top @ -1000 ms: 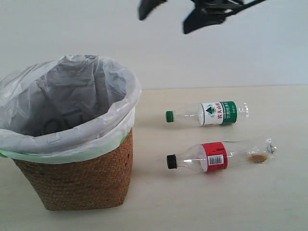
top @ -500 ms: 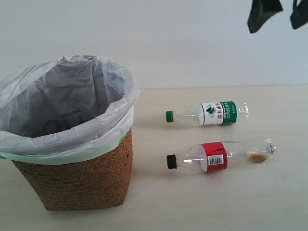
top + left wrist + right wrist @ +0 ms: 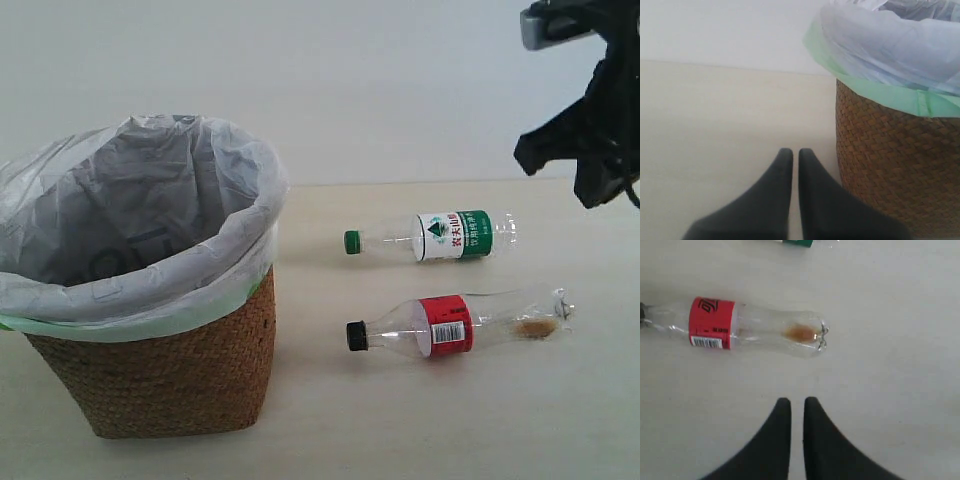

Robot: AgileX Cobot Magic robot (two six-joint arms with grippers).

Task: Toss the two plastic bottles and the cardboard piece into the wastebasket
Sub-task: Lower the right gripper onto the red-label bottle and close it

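Two clear plastic bottles, one lined wastebasket, two grippers, on a pale desk (image 3: 400,430).

1. Black-capped bottle (image 3: 445,325): red barcode label, lying on its side in the right half of the desk, nearer the front edge. Cap points toward the wastebasket. A brown residue (image 3: 535,327) sits inside near the base end.

2. Green-capped bottle (image 3: 450,236): white-green label, lying on its side, roughly parallel to item 1 and nearer the back edge. Cap points the same way. Apart from item 1.

3. Wastebasket (image 3: 170,375): brown woven wicker, tapered, upright toward the front left corner. A translucent white plastic bag (image 3: 150,295) is folded over its rim. Well apart from both bottles.

4. Left gripper (image 3: 791,152): fingers pressed nearly together, grasping nothing. Raised well above the desk, just beside the wastebasket's wicker wall; contact cannot be told.

5. Right gripper (image 3: 797,402): fingers drawn close with only a slit between them, empty. Raised above the desk's right edge, near the base end of item 1 and clear of it.
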